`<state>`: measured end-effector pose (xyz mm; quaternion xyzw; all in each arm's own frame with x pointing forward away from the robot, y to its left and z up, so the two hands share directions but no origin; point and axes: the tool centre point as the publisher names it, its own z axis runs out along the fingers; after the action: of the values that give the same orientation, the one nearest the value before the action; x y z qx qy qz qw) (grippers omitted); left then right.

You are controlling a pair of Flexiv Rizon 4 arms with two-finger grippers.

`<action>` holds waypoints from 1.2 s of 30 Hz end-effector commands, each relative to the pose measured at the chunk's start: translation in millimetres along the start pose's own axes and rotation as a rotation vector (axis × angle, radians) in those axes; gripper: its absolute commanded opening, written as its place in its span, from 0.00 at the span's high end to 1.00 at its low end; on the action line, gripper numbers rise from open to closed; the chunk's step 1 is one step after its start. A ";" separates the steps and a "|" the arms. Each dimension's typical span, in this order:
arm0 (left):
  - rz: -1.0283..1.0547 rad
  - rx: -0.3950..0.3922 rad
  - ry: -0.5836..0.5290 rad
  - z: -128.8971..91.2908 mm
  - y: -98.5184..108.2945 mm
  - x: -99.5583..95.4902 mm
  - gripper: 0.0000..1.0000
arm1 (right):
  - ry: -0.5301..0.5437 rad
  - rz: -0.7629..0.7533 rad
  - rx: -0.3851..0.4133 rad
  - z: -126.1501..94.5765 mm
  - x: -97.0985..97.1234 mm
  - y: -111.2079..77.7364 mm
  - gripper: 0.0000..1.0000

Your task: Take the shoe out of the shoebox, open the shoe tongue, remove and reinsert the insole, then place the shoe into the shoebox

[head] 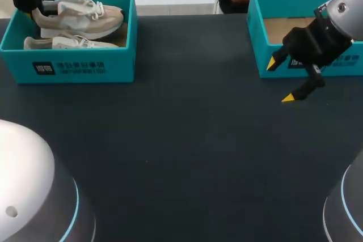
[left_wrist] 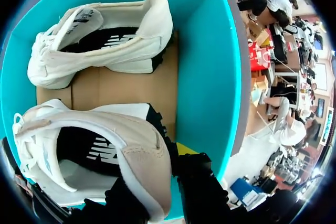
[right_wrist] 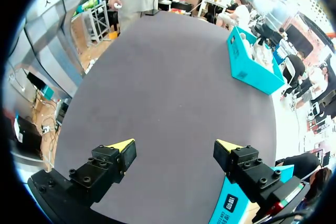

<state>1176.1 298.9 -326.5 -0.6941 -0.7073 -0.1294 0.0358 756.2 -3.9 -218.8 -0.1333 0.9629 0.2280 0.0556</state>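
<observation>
— Near us, our right pincer (head: 280, 81) hangs wide open over the dark table (head: 181, 157), well away from the shoes.
— So we set the shoe down with the left pincer (head: 28, 7): it seems to pinch the heel of the beige mesh sneaker (head: 79, 18) in the far teal cardboard shoebox (head: 68, 67), toe pointing rightward.

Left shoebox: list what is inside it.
The shoebox holds two beige-and-white sneakers on its cardboard floor: the held sneaker, its heel clamped by the left end effector, and the other sneaker beside it. The floor beneath both is covered.
</observation>
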 end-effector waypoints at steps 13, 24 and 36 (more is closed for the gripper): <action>0.016 0.108 0.000 44.7 13.2 -12.4 1.00 | 0.002 0.001 0.003 1.2 -1.1 0.3 0.00; 0.046 0.103 -0.031 32.3 9.7 -10.6 0.29 | 0.002 0.001 0.003 1.2 -1.1 0.3 0.00; 0.099 0.038 -0.155 -29.1 -19.5 -19.0 0.31 | 0.002 0.001 0.003 1.2 -1.1 0.3 0.00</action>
<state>1186.4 275.5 -324.5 -0.7358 -0.6758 -0.0407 0.0181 756.2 -3.9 -218.8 -0.1333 0.9629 0.2280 0.0556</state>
